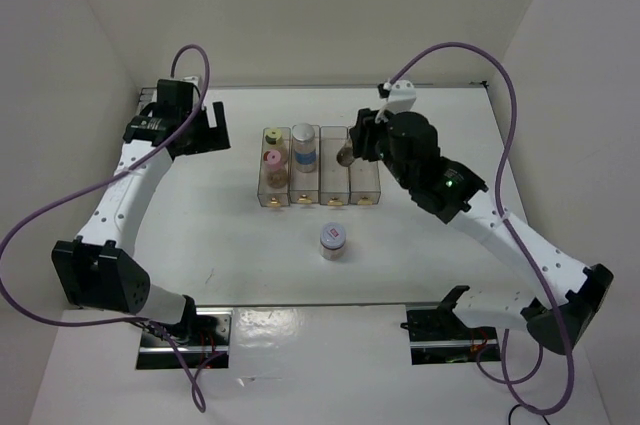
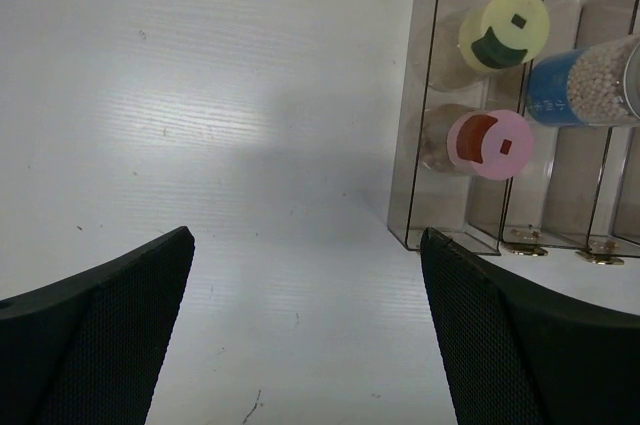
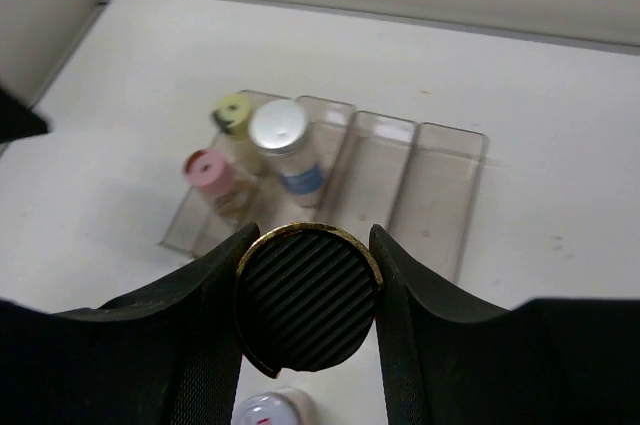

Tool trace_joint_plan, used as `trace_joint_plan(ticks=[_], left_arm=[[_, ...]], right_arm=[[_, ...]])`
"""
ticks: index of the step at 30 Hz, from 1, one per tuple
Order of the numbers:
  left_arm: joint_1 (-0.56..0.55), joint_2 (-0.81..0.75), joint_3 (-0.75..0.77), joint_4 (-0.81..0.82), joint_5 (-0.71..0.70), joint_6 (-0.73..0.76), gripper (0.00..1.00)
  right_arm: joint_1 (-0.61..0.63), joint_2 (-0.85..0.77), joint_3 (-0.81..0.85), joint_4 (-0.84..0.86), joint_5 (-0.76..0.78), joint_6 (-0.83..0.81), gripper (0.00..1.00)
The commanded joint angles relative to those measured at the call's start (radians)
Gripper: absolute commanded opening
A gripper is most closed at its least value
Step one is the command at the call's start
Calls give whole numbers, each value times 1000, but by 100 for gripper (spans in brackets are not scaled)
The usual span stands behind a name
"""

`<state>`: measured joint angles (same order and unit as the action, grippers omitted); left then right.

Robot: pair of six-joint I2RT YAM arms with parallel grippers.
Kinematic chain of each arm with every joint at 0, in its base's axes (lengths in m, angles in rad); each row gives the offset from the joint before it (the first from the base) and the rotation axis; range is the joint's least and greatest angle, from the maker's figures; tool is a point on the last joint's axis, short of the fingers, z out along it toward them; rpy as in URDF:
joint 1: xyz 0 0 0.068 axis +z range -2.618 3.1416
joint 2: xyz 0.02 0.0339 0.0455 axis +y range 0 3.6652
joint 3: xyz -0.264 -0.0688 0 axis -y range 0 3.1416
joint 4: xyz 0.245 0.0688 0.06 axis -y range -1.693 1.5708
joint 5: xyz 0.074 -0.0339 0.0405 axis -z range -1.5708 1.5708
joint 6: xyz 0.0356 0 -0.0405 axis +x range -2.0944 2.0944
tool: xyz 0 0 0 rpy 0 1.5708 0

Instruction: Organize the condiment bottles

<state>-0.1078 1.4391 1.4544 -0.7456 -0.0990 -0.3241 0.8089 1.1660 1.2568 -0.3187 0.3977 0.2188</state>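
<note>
silver-lid jar (image 3: 270, 411): cut by bottom edge | dark bottle (image 3: 308, 297): body hidden

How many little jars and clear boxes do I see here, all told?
Jars: 5 (yellow-green lid, pink lid, blue label, silver-grey lid, dark bottle in the right gripper)
Clear bins: 4
Total: 9

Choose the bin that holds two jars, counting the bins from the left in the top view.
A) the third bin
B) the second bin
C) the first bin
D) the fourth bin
C: the yellow-lid jar and the pink-lid jar both stand in the leftmost bin, while the second bin holds only the blue-label jar.
</note>
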Motion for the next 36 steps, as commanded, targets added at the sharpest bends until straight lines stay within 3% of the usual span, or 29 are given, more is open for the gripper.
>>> trace_joint_plan(ticks=[1,5,13,36], left_arm=[[17,-48,-28,28,21,-39,100],[40,-86,-107,84,41,-87,100],[71,-88,-147,109,88,-87,100],[108,-66,-186,147,127,-50,100]], right_arm=[[-115,-6,30,26,0,11,11],[-237,44,10,81,-89,40,8],[-277,193,47,145,-65,30,7],[-247,506,201,208,-76,-12,7]])
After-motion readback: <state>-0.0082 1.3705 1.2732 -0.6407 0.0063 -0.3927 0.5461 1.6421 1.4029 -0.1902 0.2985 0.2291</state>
